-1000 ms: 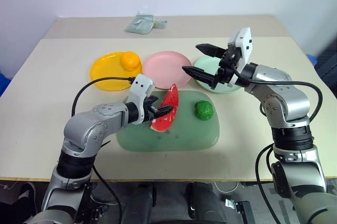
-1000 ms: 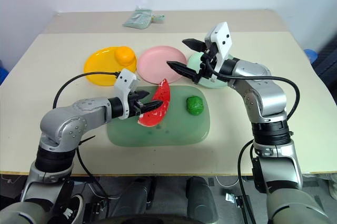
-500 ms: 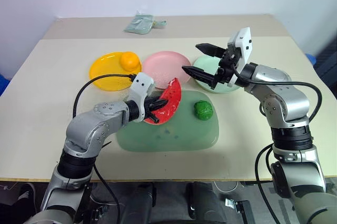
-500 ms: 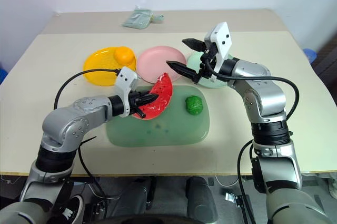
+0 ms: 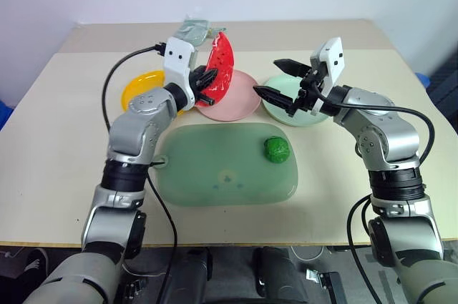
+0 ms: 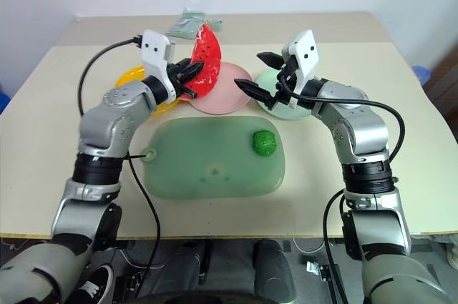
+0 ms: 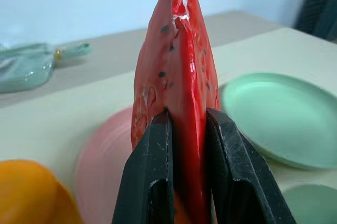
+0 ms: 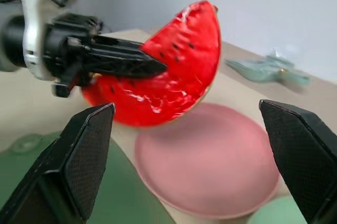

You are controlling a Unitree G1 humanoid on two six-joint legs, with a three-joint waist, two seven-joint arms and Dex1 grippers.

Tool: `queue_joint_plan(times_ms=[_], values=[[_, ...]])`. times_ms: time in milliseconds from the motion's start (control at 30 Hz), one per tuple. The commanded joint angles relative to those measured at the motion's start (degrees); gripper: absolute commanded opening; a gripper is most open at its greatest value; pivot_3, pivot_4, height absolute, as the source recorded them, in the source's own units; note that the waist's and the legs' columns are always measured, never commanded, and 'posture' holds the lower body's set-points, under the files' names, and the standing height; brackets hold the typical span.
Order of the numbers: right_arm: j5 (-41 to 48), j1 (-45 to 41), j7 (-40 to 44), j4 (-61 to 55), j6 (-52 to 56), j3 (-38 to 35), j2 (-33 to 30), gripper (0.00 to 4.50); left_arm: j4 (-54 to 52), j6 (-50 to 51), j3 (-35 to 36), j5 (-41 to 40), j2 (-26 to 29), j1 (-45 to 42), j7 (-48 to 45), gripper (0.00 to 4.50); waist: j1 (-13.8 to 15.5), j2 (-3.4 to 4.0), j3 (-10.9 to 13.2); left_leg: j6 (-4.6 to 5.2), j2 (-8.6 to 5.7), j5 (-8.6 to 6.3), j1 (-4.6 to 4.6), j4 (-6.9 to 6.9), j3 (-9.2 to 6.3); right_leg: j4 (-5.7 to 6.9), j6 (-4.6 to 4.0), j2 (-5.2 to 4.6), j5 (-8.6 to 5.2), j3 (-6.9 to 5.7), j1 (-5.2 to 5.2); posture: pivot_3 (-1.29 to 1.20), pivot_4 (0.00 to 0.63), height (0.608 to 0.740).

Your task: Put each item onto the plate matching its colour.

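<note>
Wedge [image 7: 179, 66] betw. left jaws (clamped)

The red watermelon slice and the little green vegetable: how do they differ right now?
The red watermelon slice is long, flat and seeded; the green vegetable is small, round and knobbly. The slice is up in the air, pinched in the left gripper above the pink plate; the vegetable lies loose on the big pale green tray, with no gripper on it. Neither yet rests on a plate.
</note>
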Motion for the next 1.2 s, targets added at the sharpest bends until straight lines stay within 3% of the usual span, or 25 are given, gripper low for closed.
queue_joint_plan(times_ms=[33,233,333,500,533,700,800,867,1067,1200], values=[[-0.6,-1.3,-0.3,-1.3,-1.8,-0.9,0.1,4.5,12.9,-10.6,-0.1,3.9,-1.7,-5.1,-1.2,0.62,0.0,0.0,0.0,0.0,0.0,0.0,0.0,0.01,0.02,0.0,0.01,-0.01,0.01,0.0,0.0,0.0,0.15,0.74],[-0.9,-0.8,-0.7,-2.1,-1.5,-1.4,-0.1,4.5,31.0,-21.8,1.5,5.0,-4.7,-11.1,-5.9,0.62,-0.2,0.0,0.0,0.02,-0.02,-0.01,-0.06,0.04,0.06,-0.12,0.11,-0.03,0.06,0.02,-0.01,0.0,0.15,0.74],[-0.8,-0.3,-0.7,-3.0,-1.3,-1.6,-0.2,4.5,34.8,-23.1,2.7,4.2,-5.7,-12.3,-8.3,1.69,-0.2,0.0,0.0,0.02,-0.02,-0.01,-0.06,0.05,0.06,-0.11,0.12,-0.03,0.07,0.02,-0.01,0.0,0.15,0.74],[-0.9,1.1,-0.6,-4.6,-0.6,-1.7,-1.3,4.5,33.8,-24.5,4.1,3.6,-5.5,-11.9,-11.0,4.15,-0.4,0.0,0.0,0.04,-0.02,-0.02,-0.06,0.06,0.06,-0.09,0.13,-0.02,0.07,0.02,-0.01,0.0,0.15,0.74],[-0.6,1.7,0.1,-5.1,-0.3,-1.6,-1.9,4.5,31.6,-24.2,3.8,3.6,-4.7,-10.9,-12.6,4.46,-0.3,0.0,0.0,0.04,-0.02,-0.02,-0.06,0.07,0.06,-0.09,0.13,-0.02,0.07,0.02,-0.01,0.0,0.15,0.74],[2.0,3.7,3.7,-7.5,2.8,-1.8,-4.5,4.5,21.7,-23.0,4.8,2.6,-1.5,-7.0,-15.6,4.46,-0.4,0.0,0.0,0.04,-0.02,-0.02,-0.05,0.07,0.06,-0.08,0.13,-0.02,0.08,0.03,-0.01,0.0,0.15,0.74],[4.2,7.9,10.8,-10.0,5.5,-0.6,-9.7,4.5,8.4,-20.7,5.8,-4.0,1.3,-1.0,-24.9,4.46,-0.4,0.0,0.0,0.05,-0.02,-0.03,-0.06,0.07,0.05,-0.09,0.13,-0.02,0.07,0.05,-0.01,0.0,0.15,0.74],[2.7,9.5,12.3,-9.9,4.8,0.6,-11.8,4.5,2.5,-19.7,5.4,-4.2,4.0,2.6,-27.0,4.46,-0.3,0.0,0.0,0.07,-0.01,-0.05,-0.07,0.07,0.06,-0.15,0.13,-0.02,0.07,0.06,0.01,0.0,0.15,0.74],[-3.6,12.5,13.0,-9.1,1.7,6.0,-13.6,4.5,-16.0,-9.2,5.9,-15.8,14.2,15.9,-42.0,4.46,-0.5,0.03,0.0,0.11,0.04,-0.06,0.0,0.14,0.09,-0.07,0.11,0.04,0.09,0.13,0.04,0.0,0.15,0.74],[-5.4,13.3,13.0,-8.7,1.5,7.8,-13.0,4.5,-21.8,-6.2,7.5,-21.5,18.6,22.6,-47.9,4.46,-0.3,0.03,0.0,0.12,0.06,-0.07,-0.02,0.15,0.09,-0.09,0.1,0.02,0.09,0.17,0.03,0.0,0.15,0.74]])
